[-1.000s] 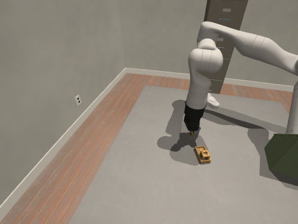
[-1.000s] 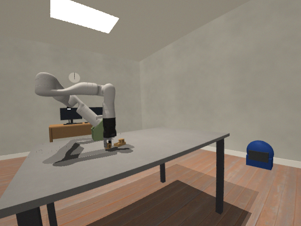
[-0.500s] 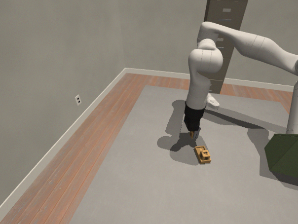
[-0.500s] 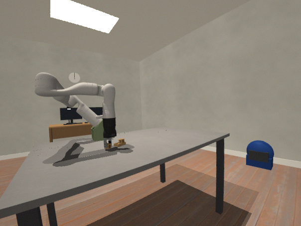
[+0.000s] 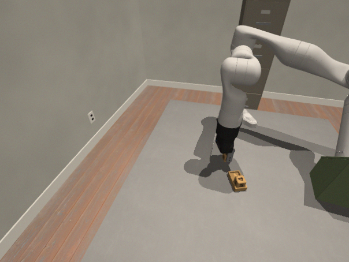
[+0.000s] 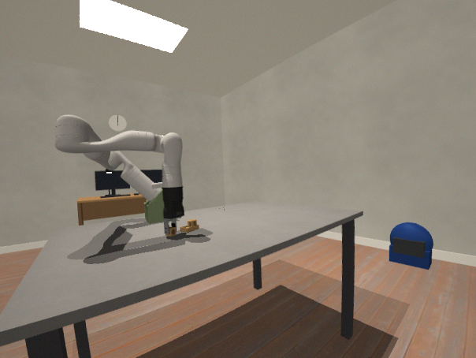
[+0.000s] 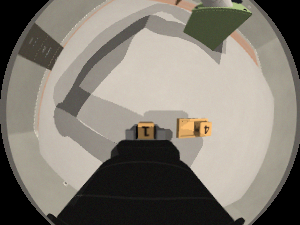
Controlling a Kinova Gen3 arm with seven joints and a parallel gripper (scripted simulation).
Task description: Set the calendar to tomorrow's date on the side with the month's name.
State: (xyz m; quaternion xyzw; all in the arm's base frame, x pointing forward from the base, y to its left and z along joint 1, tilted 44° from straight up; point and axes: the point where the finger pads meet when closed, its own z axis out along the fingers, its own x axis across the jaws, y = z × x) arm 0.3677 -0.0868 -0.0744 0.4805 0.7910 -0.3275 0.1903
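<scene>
So the counter [image 5: 162, 225] [image 6: 236, 225] [image 7: 240, 164] is a smooth gray slab on dark legs, over a reddish plank floor with plain gray-green walls, and a ceiling light [image 6: 134, 25] glows overhead. Behind the arm there's a desk [image 6: 112, 210] with monitors, plus a round wall clock [image 6: 117, 123].

Count: one arm, one tray, two orange cubes. The pincer [image 5: 227, 157] [image 6: 171, 229] [image 7: 146, 129] has one cube [image 5: 225, 157] [image 6: 172, 232] [image 7: 146, 131] pinched between its fingers, low by the counter, with a 1 facing the wrist camera. Can't tell if it's touching down.

The calendar tray [image 5: 231, 179] [image 6: 188, 229] [image 7: 186, 128] sits just beside the pincer, apart from it, with the other cube [image 5: 240, 180] [image 6: 191, 223] [image 7: 205, 129] at its far end, a 4 on top. The tray's end nearer the pincer has an open slot. Counter edges are well away from the pincer, and there's plenty of room around it; only the tray is near.

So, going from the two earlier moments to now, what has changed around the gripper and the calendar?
Nothing visibly. The gripper has the loose cube between its fingers, as before; whether it is clamped I cannot tell. The tray and the cube in it stayed put.
</scene>
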